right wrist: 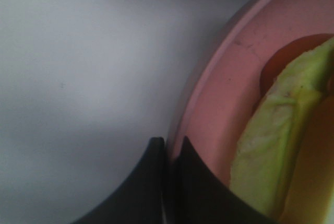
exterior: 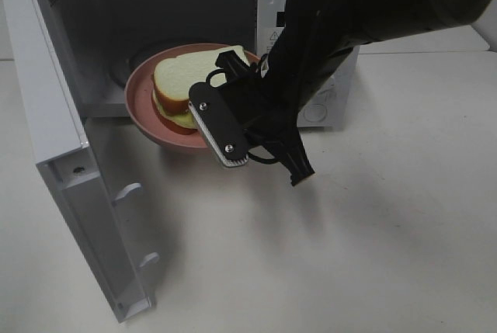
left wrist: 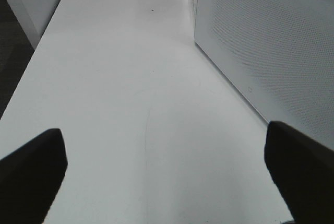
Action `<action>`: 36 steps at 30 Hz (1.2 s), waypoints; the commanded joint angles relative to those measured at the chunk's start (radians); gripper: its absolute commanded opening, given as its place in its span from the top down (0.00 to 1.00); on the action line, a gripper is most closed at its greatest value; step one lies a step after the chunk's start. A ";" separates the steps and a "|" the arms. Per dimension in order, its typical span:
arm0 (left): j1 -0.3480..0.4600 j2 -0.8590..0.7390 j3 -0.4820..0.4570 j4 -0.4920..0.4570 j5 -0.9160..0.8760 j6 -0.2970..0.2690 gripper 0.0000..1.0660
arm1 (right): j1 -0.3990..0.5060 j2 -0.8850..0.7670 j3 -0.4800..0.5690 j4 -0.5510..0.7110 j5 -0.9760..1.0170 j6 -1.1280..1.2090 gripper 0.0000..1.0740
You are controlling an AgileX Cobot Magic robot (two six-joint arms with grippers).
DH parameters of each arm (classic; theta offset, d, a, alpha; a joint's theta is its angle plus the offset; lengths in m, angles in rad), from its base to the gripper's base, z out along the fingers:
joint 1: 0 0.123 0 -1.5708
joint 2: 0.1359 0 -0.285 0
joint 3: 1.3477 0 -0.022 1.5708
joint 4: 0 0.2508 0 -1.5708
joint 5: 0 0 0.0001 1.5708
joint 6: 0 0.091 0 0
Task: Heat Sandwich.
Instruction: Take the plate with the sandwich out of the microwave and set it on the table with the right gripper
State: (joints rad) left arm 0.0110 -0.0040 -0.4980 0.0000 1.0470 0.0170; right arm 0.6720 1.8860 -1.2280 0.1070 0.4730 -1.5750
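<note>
Plain white flat tabletop, boxy white microwave oven standing on it, hinged door swung open

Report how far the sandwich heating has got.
Done: microwave door stands open. In hand: right gripper, shut on the pink plate rim, holds the sandwich at the microwave's opening. Left: set it fully inside, release, close the door, start heating. Left gripper is open, idle.

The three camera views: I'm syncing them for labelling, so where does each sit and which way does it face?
Exterior high: mounted above, looking down at the open microwave, the sandwich and the right arm.
Left wrist: faces along the bare table beside the microwave's side; open fingertips show.
Right wrist: close on the plate rim, gripper shut on it.
Shared: exterior and right wrist show plate and sandwich.
</note>
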 commanded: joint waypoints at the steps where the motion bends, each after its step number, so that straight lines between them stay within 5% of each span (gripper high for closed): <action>1: 0.001 -0.020 0.004 0.000 -0.010 0.000 0.08 | 0.005 -0.042 0.035 0.015 -0.017 -0.011 1.00; 25: 0.001 -0.020 0.004 0.000 -0.010 0.000 0.08 | 0.016 -0.395 0.416 -0.034 0.019 0.091 1.00; 36: 0.001 -0.020 0.004 0.000 -0.010 0.000 0.08 | 0.016 -0.566 0.559 -0.223 0.054 0.390 1.00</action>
State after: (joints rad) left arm 0.0110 -0.0040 -0.4980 0.0000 1.0470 0.0170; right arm 0.6850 1.3350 -0.6730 -0.0930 0.5310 -1.2150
